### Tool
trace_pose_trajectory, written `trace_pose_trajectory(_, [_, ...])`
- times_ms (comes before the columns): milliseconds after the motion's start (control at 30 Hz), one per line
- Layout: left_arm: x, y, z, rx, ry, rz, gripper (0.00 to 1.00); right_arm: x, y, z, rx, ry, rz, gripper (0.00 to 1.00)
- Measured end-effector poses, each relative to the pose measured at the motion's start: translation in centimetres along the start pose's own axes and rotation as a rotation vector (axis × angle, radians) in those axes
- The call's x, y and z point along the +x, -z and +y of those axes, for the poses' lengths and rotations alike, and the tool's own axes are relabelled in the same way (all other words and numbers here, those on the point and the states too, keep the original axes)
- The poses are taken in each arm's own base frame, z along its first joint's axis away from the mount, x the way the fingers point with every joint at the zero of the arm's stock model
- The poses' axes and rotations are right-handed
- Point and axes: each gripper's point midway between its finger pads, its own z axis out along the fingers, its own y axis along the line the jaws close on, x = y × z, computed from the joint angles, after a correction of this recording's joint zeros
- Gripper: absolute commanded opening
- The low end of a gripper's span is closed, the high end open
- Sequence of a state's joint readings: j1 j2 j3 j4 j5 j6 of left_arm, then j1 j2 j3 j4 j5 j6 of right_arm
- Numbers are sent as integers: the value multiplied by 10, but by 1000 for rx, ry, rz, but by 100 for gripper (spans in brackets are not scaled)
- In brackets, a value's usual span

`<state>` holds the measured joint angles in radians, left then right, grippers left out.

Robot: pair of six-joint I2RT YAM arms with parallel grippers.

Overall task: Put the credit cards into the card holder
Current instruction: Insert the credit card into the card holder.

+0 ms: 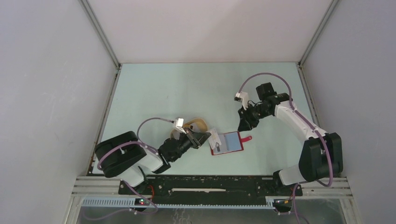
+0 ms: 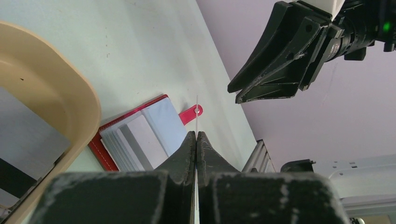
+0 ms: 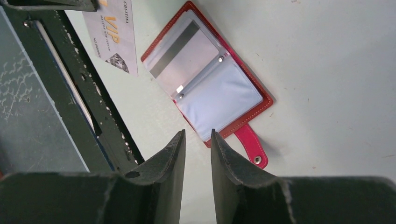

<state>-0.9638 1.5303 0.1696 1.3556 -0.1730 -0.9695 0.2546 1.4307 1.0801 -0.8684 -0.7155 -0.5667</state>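
Observation:
The red card holder [image 1: 227,143] lies open on the table, grey-blue pockets up and snap tab [image 1: 246,138] pointing right. It also shows in the left wrist view [image 2: 140,135] and the right wrist view [image 3: 210,79]. A silvery card with a dark stripe [image 3: 182,53] sits in its left pocket. My left gripper [image 1: 208,137] is shut on a silvery card [image 1: 215,138] at the holder's left edge. The card is edge-on between the jaws [image 2: 197,112], and its printed face shows in the right wrist view [image 3: 114,35]. My right gripper [image 1: 243,127] hovers behind the holder, slightly open and empty [image 3: 198,135].
A beige oval tray [image 1: 196,125] sits just behind my left gripper. In the left wrist view the tray [image 2: 56,93] holds another grey card with a dark stripe [image 2: 28,144]. White walls enclose the table, and a metal rail runs along the near edge.

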Motion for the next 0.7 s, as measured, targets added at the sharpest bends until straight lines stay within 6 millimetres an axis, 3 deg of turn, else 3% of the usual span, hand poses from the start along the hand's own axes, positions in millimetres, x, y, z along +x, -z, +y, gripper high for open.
trace_pose_trajectory(333, [11,-11,13,-67,15,-15,0,11,-8,-11,19,-31,53,35])
trace_pose_trajectory(700, [12,-24,13,-103,8,-51,0,22,-17,-19,19,-72,102,35])
